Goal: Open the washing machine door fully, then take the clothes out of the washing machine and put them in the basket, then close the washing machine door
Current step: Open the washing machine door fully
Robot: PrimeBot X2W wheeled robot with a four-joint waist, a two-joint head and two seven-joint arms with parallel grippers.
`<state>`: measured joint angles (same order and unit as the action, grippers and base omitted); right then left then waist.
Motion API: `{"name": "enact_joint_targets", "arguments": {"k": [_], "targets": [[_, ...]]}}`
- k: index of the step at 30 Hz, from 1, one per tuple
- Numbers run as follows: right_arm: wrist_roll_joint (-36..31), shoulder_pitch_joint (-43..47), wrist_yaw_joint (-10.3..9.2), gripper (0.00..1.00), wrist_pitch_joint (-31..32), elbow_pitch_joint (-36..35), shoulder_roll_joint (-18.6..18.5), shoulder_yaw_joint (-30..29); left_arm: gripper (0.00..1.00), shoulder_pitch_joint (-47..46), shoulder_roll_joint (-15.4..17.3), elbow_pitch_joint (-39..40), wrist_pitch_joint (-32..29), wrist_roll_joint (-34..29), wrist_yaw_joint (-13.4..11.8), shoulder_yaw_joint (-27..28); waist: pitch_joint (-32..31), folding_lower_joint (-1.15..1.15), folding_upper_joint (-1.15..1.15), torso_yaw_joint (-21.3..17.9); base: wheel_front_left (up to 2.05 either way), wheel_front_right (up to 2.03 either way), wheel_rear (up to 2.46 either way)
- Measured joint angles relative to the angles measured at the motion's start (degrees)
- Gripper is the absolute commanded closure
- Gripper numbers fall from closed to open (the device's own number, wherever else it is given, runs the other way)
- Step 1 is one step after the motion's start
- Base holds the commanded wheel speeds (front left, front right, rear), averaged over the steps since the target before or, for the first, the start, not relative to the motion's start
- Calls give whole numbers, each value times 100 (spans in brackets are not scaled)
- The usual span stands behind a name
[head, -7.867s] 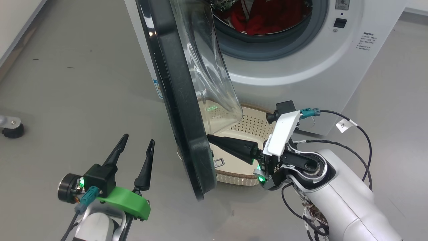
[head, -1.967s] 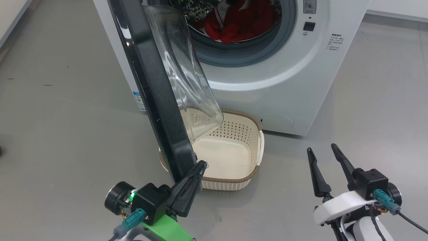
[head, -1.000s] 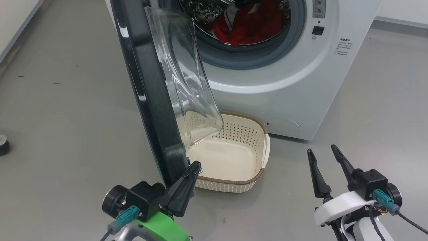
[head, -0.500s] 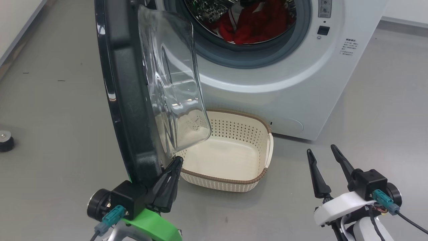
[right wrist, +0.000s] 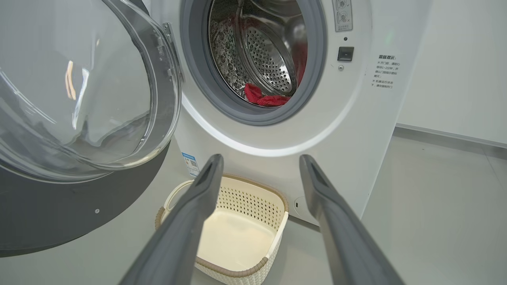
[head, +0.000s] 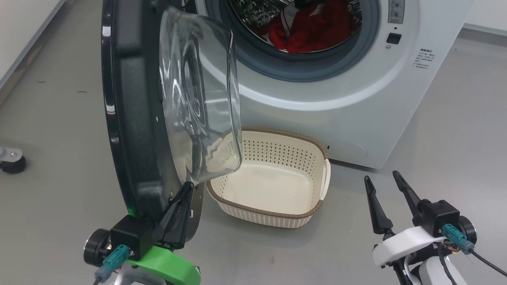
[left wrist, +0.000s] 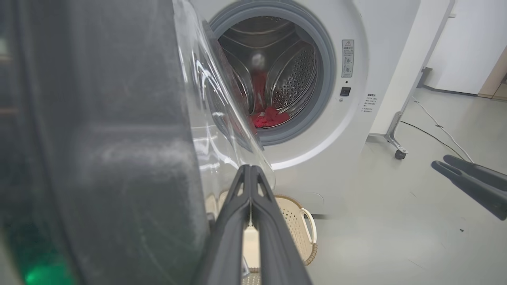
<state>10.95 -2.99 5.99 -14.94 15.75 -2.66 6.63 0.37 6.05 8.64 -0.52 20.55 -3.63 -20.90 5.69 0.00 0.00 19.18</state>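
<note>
A: Where is the door?
B: The door (head: 130,118) stands swung out from the washer (head: 336,103), at the left of the drum (right wrist: 265,55) mouth in the head view, with its black rim turned nearly edge-on. Its glass bowl (head: 198,99) bulges toward the washer and, in that view, overlaps the left end of the basket (head: 273,215).
A: And the left gripper?
B: The left gripper (head: 187,187) is at the door's lower edge, on the inner side. Its two fingers are pressed together with nothing between them. The left wrist view shows them as one closed wedge just beside the door's dark inner face. Whether they touch the door, I cannot tell.
A: The right one?
B: The right gripper (head: 381,176) is held well above the grey floor (head: 435,158), to the right of the basket and well apart from the door. Its fingers are spread and hold nothing.
A: The clothes?
B: The clothes (head: 313,31) lie in the drum, a red heap with a bit of white, low behind the grey ring (head: 257,59).
A: The basket?
B: It sits on the floor right before the washer, below the drum mouth, with a white handle (head: 325,178) on its right side. A caster (head: 12,160) stands on the floor at the far left.
</note>
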Motion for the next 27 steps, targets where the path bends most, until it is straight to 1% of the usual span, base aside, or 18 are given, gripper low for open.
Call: {"name": "enact_joint_targets", "arguments": {"k": [9,13,19,27], "targets": [[0,-1,1,0,0,2,1,-4,100,27,43,-10,119,-43,-131,417,-9,0,0,83,0,0,0],[0,-1,1,0,0,2,1,-4,100,30,111,-65,167,-46,-171,653,-9,0,0,106,0,0,0],[-1,-1,2,0,0,2,2,-12,100,26,248,-190,221,-56,-187,923,-2,0,0,130,0,0,0],[-52,-1,9,0,0,1,3,-81,100,-29,293,-432,310,-38,-213,1301,8,0,0,162,0,0,0]]}}
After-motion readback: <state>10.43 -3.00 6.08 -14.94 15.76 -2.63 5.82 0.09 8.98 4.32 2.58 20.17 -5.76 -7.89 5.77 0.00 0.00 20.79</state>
